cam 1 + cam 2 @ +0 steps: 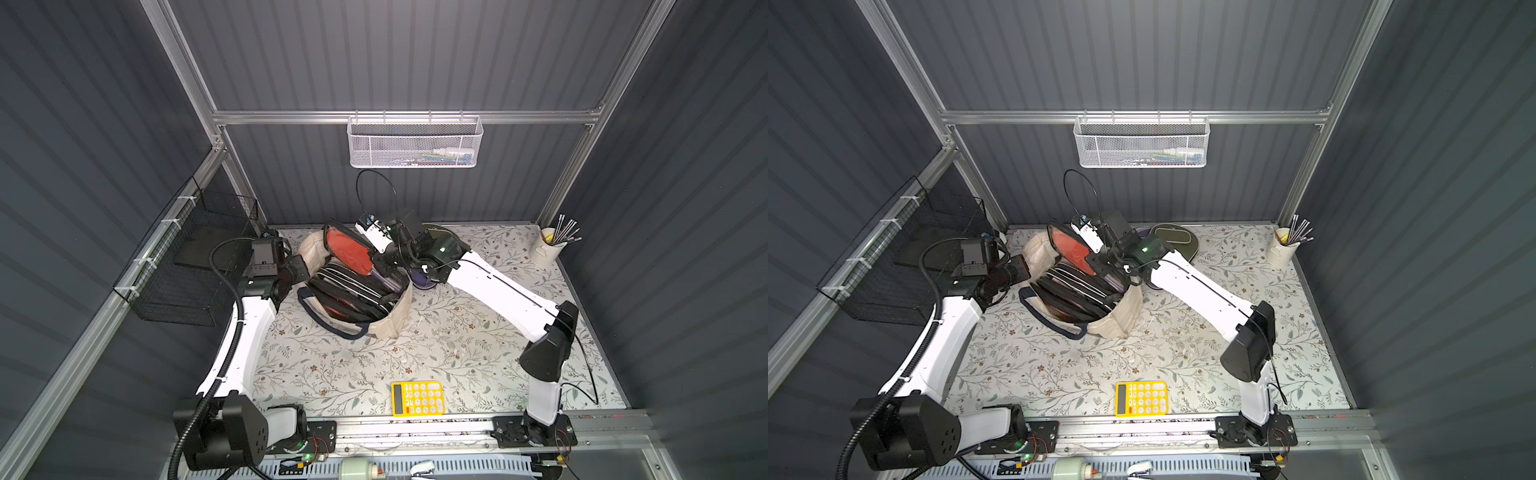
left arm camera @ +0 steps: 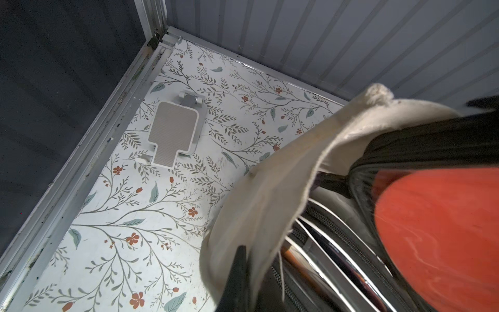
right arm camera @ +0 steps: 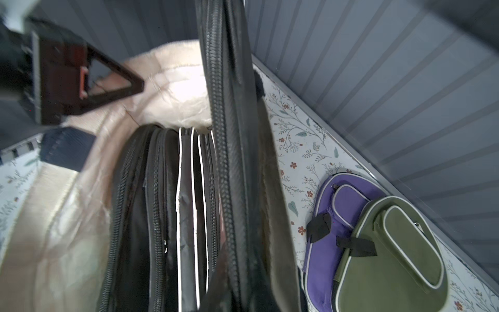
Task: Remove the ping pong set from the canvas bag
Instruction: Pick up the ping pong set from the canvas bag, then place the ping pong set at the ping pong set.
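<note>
I count one canvas bag (image 1: pixel 390 322), one calculator (image 1: pixel 417 398), one pen cup (image 1: pixel 546 249), two baskets (image 1: pixel 415 143), one purple case (image 3: pixel 326 216), one green case (image 3: pixel 391 264), one raised black case (image 1: pixel 349 251).

Both top views high above front, angled down over whole counter (image 1: pixel 353 365), wrist views close, both sharing canvas bag (image 2: pixel 256 202) mouth, ping pong set (image 3: pixel 229 135).

Laboratory robot test cell: a silver aluminium profile frame (image 1: pixel 291 117), dark grey ribbed wall panels (image 1: pixel 415 54), a floral-printed tabletop (image 1: pixel 353 365), and a white-and-black left arm (image 1: pixel 245 345) and right arm (image 1: pixel 498 291) bolted to a metal front rail (image 1: pixel 415 428).
</note>
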`<state>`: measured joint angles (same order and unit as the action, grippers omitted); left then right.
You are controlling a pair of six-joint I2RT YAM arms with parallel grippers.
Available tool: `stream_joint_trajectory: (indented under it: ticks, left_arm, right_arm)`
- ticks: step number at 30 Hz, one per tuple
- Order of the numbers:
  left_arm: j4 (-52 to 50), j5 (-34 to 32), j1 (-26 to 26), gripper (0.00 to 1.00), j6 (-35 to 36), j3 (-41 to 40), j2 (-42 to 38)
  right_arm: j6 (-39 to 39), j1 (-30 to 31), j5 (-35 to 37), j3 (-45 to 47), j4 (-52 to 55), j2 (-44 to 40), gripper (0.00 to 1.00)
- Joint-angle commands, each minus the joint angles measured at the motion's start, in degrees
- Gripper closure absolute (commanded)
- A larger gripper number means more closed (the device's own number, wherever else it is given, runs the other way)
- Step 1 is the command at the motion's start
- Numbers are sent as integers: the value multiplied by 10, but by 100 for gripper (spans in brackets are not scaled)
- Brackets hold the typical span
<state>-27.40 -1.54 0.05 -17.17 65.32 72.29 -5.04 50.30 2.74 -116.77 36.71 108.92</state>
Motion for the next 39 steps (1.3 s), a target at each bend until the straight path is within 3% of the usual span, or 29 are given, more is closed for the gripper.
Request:
stream_joint_trajectory:
  ticks: [1, 10, 21, 27, 33, 39]
  left_arm:
    - [14, -2, 2, 100, 7, 14, 5]
    - [21, 3, 3, 100, 13, 9, -3]
    - [38, 6, 4, 100, 16, -3, -16]
    - [40, 8, 5, 100, 17, -6, -19]
    - [41, 10, 5, 100, 17, -8, -20]
    - [43, 8, 6, 100, 17, -10, -25]
  right_arm:
    - [37, -2, -2, -20, -41, -47, 100]
    - [97, -32, -28, 26, -76, -138, 100]
    - [276, -163, -126, 244, -201, -325, 100]
    - [365, -235, -157, 356, -259, -387, 100]
    - [445, -322, -212, 451, -342, -404, 100]
    - [518, -421, -307, 489, -437, -343, 100]
